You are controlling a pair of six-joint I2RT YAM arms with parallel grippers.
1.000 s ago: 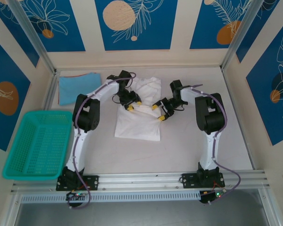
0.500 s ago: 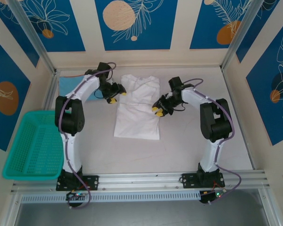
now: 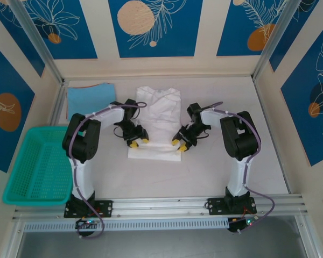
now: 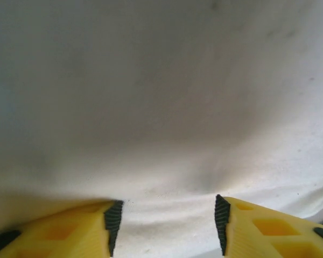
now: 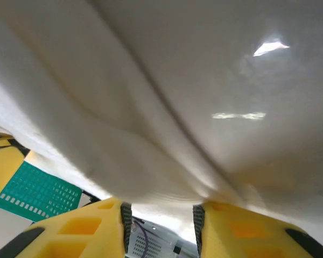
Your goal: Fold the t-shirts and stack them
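The white t-shirt [image 3: 157, 115] lies folded into a long strip in the middle of the table, collar at the far end. My left gripper [image 3: 137, 141] is at its near left corner and my right gripper [image 3: 178, 145] at its near right corner. In the left wrist view the yellow fingers of the left gripper [image 4: 168, 203] stand apart, with the white t-shirt [image 4: 161, 107] lying across the gap. The right gripper [image 5: 162, 208] is open, and the white t-shirt's [image 5: 177, 97] hem hangs just over its fingertips. A folded light-blue t-shirt [image 3: 90, 100] lies at the back left.
A teal mesh basket [image 3: 43, 164] stands at the left edge of the table, and a piece of the basket [image 5: 37, 193] shows past the right fingers. Metal frame posts and the back wall bound the table. Bare tabletop lies right of and in front of the white shirt.
Both grippers have come down along the sides of the white shirt to its near corners. The left one swung in from beside the blue shirt. The white shirt lies flatter.
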